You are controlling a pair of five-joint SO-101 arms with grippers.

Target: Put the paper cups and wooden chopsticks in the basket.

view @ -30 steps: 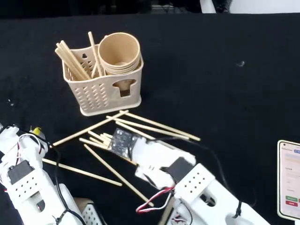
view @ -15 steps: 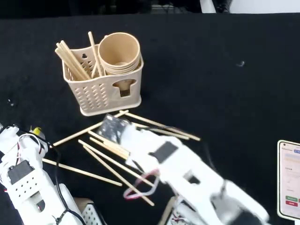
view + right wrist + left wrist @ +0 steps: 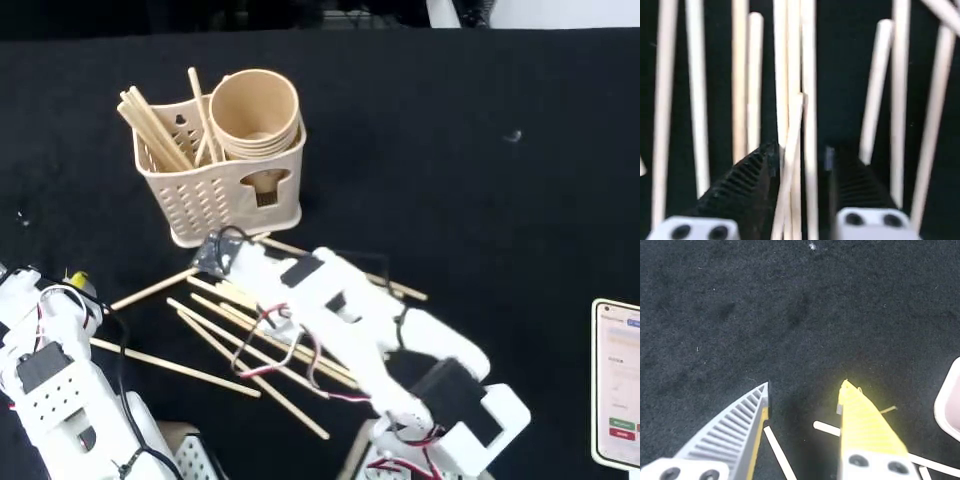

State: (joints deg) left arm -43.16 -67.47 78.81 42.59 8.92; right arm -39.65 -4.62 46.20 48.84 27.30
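Matt wooden chopsticks [image 3: 175, 366], smooth perforated plastic basket [image 3: 215, 205], paper cups [image 3: 255, 110], rough black cloth [image 3: 480, 200]

Tan basket [image 3: 215, 205] stands at back left of black desk [image 3: 480, 200]. Stack of paper cups [image 3: 255, 112] sits upright inside it. Bunch of chopsticks [image 3: 155, 130] leans in basket beside cups. Loose chopsticks [image 3: 175, 368] lie spread on desk just in front of basket. Right arm [image 3: 340, 310] stretches over them, right tool [image 3: 215, 255] low, near basket front. Left arm [image 3: 50, 385] at near left corner. Phone [image 3: 617, 380] at right edge.
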